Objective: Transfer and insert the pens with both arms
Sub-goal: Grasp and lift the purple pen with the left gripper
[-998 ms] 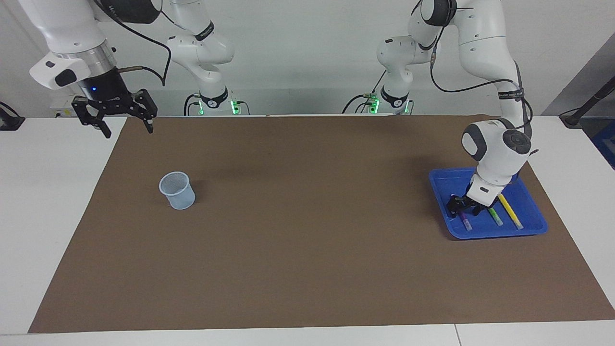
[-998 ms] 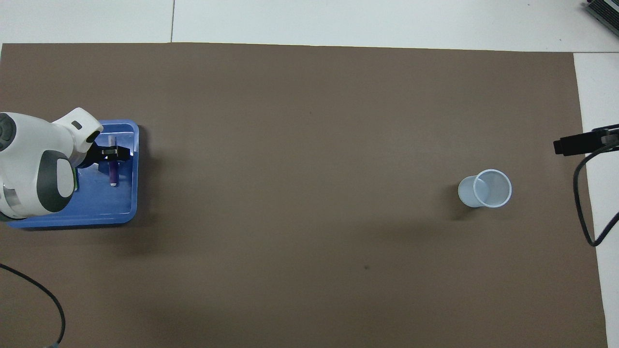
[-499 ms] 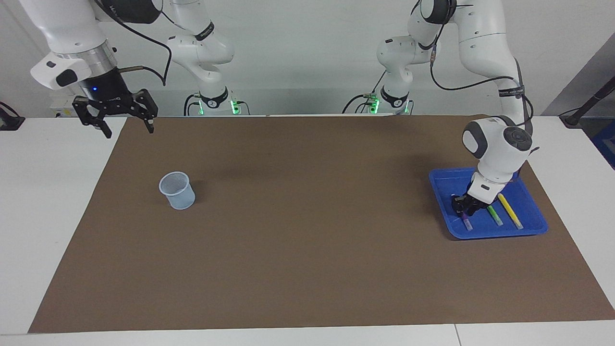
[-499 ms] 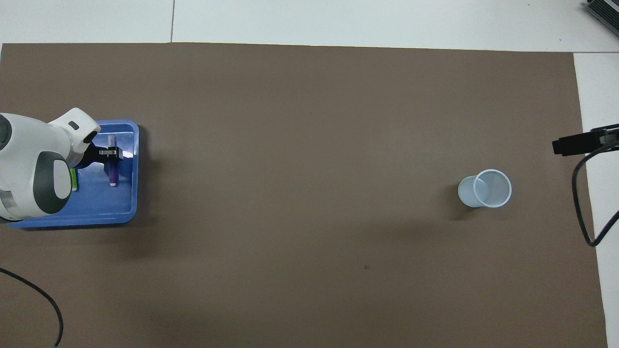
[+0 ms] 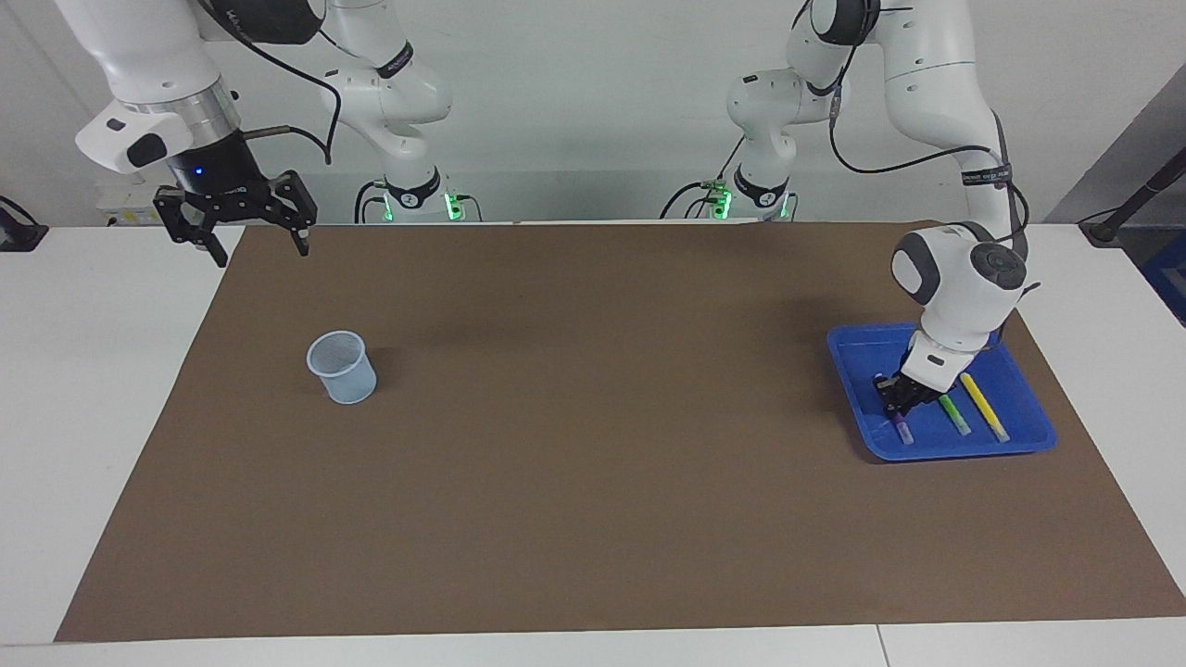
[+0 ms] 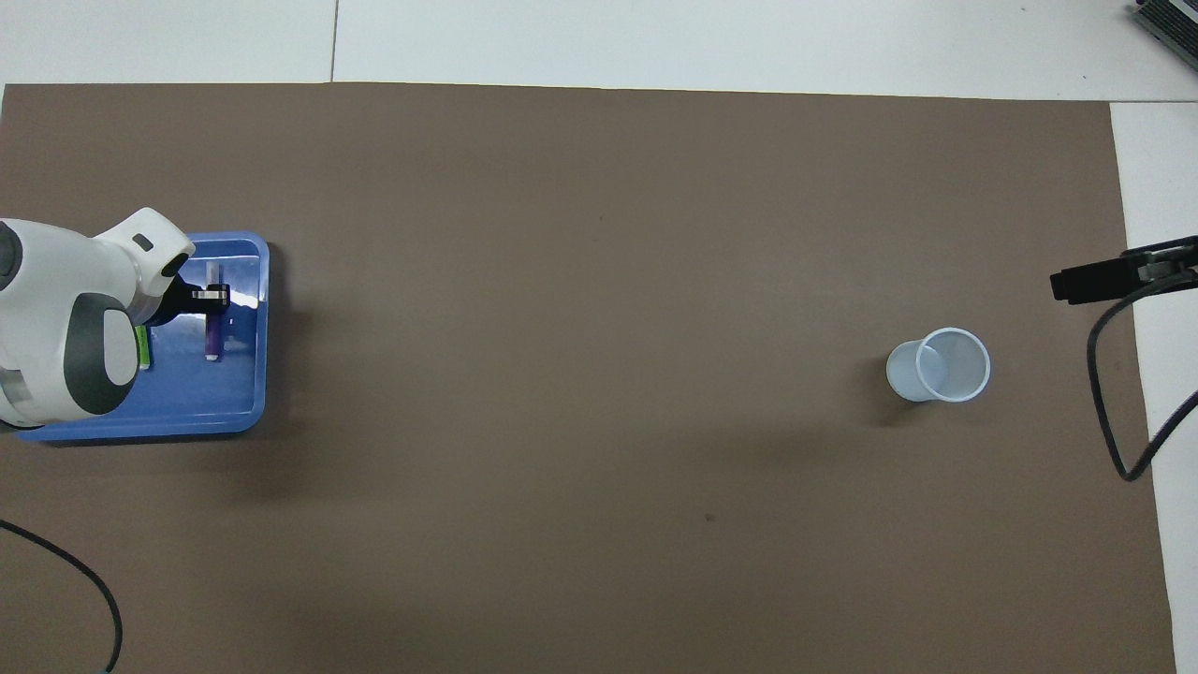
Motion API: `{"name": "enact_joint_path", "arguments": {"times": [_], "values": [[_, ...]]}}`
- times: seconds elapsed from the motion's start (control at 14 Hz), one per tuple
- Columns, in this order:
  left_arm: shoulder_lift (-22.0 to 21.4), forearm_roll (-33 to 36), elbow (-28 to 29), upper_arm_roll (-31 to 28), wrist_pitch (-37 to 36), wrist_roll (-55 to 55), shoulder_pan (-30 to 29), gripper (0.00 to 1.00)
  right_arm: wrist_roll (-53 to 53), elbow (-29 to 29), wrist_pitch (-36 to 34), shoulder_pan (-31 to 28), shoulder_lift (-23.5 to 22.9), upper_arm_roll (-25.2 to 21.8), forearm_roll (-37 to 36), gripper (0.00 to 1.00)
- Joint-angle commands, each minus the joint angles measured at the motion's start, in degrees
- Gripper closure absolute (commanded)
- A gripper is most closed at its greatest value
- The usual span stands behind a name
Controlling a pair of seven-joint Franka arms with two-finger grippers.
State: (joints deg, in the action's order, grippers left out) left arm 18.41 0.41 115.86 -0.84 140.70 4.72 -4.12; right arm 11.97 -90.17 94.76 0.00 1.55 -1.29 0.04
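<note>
Three pens lay in the blue tray (image 5: 1028, 435) at the left arm's end of the table: the purple pen (image 5: 900, 428), the green pen (image 5: 954, 415) and the yellow pen (image 5: 984, 406), side by side and slightly apart. The left gripper (image 5: 897, 398) was down inside the tray with its claw pressed together on the purple pen, pinching it nearer the end away from the robots; the pale tip stuck out from under the fingers. From overhead, the pen (image 6: 213, 335) looked flat on the tray floor, not lifted.

So this was the pickup step, the very first pen, with nothing transferred. The green and yellow pens sat untouched.

The right gripper (image 5: 243, 232) hung in the air over the edge of the brown mat (image 5: 593, 519) at the right arm's end, its claw spread wide and holding nothing. The pale cup (image 5: 343, 368) stood upright on the mat, well apart from the tray, and looked empty from above (image 6: 939, 365).

Next, I reckoned, the left arm needed a clean straight lift clear of the tray wall, without nudging the green pen just beside it. Then it had to carry the pen toward the middle of the table for the right arm to take. With a pen that slim, the handover would need a steady hold and enough bare barrel for the second grip.
</note>
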Motion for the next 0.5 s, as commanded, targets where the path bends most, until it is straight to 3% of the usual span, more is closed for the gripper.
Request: {"name": "enact_joint_path", "arguments": {"times": [0.0, 0.43], "values": [[-0.2, 0.6, 0.6, 0.0, 0.2, -0.1, -0.2, 1.00, 1.2, -1.9, 0.7, -0.4, 1.4, 0.6, 1.5, 0.00], [-2.0, 0.1, -8.5, 0.0, -14.7, -2.8, -0.2, 1.00, -1.1, -2.6, 1.3, -0.4, 1.4, 2.4, 2.4, 0.00]]}}
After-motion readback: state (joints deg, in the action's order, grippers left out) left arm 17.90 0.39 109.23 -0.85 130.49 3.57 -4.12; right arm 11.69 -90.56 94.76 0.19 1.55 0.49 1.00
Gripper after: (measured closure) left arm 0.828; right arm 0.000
